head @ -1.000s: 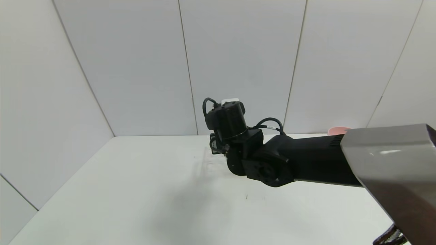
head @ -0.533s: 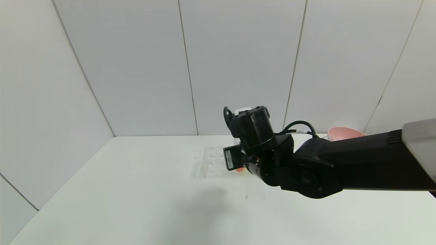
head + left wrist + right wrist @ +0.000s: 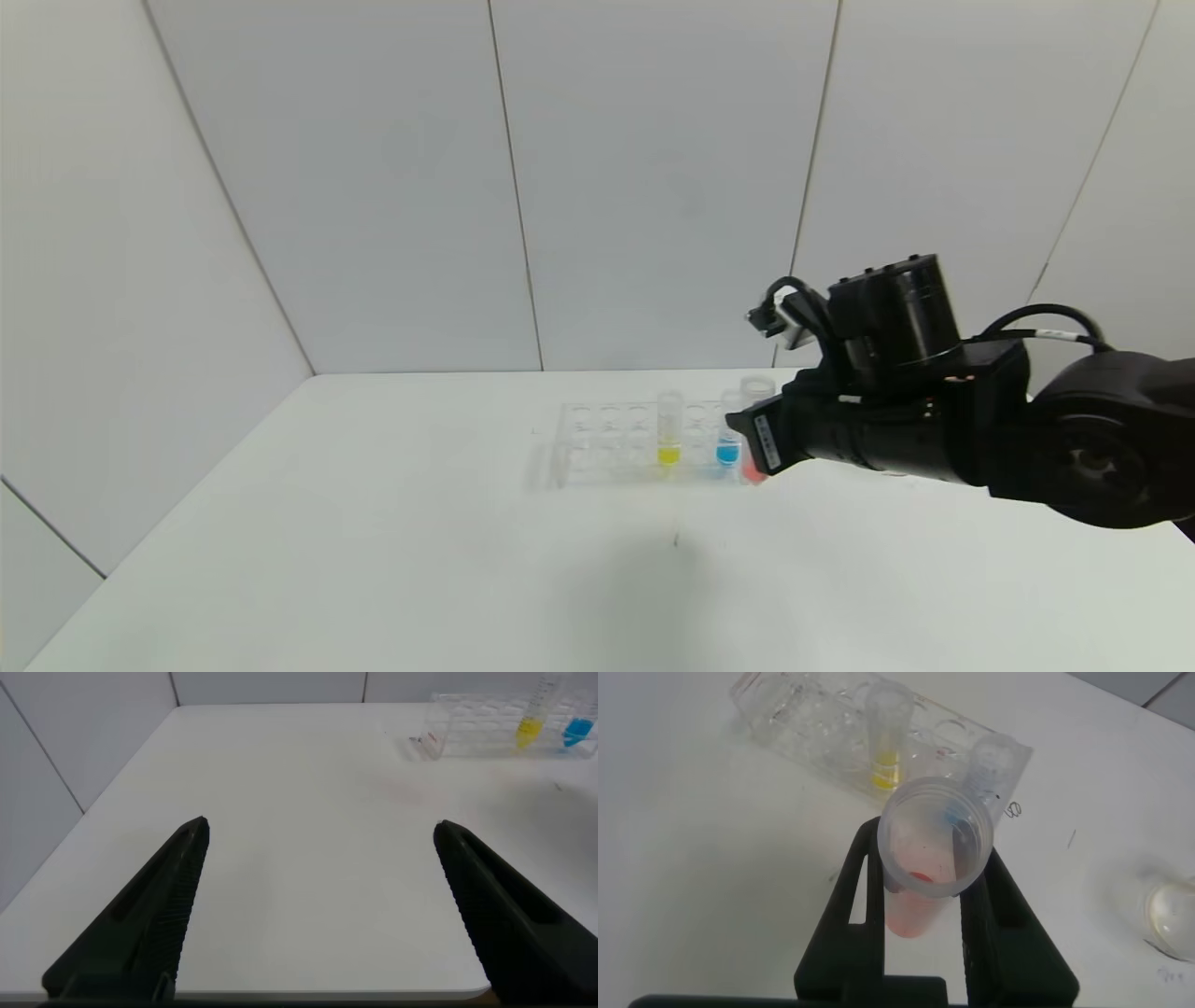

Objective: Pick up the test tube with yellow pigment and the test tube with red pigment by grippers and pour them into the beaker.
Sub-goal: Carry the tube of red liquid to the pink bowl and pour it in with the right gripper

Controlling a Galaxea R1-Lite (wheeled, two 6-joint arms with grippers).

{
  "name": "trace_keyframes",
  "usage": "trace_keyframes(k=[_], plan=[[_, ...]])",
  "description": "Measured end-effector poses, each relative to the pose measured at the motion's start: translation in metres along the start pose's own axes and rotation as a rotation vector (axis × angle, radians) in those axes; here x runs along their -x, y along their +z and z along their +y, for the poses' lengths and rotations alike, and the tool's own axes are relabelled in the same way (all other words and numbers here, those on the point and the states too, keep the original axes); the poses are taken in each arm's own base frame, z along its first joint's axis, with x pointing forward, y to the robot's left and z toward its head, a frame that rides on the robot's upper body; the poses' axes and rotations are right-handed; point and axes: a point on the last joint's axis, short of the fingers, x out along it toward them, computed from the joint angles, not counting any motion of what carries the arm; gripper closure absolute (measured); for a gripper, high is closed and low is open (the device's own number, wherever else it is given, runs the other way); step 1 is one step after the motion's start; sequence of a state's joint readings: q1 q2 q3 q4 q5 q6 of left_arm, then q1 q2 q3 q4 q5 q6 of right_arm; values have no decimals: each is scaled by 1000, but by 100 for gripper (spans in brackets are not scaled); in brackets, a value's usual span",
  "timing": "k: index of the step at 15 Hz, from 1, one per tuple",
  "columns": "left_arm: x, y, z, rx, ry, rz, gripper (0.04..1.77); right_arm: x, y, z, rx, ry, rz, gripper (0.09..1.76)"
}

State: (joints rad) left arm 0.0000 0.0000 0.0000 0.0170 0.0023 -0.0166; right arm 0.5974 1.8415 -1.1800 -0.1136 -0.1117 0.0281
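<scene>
Right wrist view alone shows the right gripper (image 3: pixel 924 905) pinching the red tube (image 3: pixel 929 863) at frame centre, open mouth toward the camera, long axis pointing away. Head view: mostly hidden. Yellow tube (image 3: pixel 668 431) upright in rack (image 3: pixel 597 439), mid-frame. Left gripper (image 3: pixel 322 905) spread.

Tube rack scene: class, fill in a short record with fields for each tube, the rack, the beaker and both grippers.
yellow tube: the test tube with yellow pigment stands upright in the tube rack
blue tube: the blue-liquid tube is upright in the rack, to the right of the yellow one
red tube: the test tube with red pigment is clamped in the right gripper, at the rack's right end
beaker: the beaker stands to the right of the rack
left gripper: the left gripper is open, over bare table
</scene>
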Motion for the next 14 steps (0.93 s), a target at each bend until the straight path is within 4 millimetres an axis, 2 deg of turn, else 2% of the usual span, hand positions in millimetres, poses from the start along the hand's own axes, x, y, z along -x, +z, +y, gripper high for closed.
trace_keyframes(k=[8,14], plan=[[0,0,0,0,0,0,9,32,-11,-100,13,88,-32,133],[0,0,0,0,0,0,9,45,-19,-188,185,125,-121,133]])
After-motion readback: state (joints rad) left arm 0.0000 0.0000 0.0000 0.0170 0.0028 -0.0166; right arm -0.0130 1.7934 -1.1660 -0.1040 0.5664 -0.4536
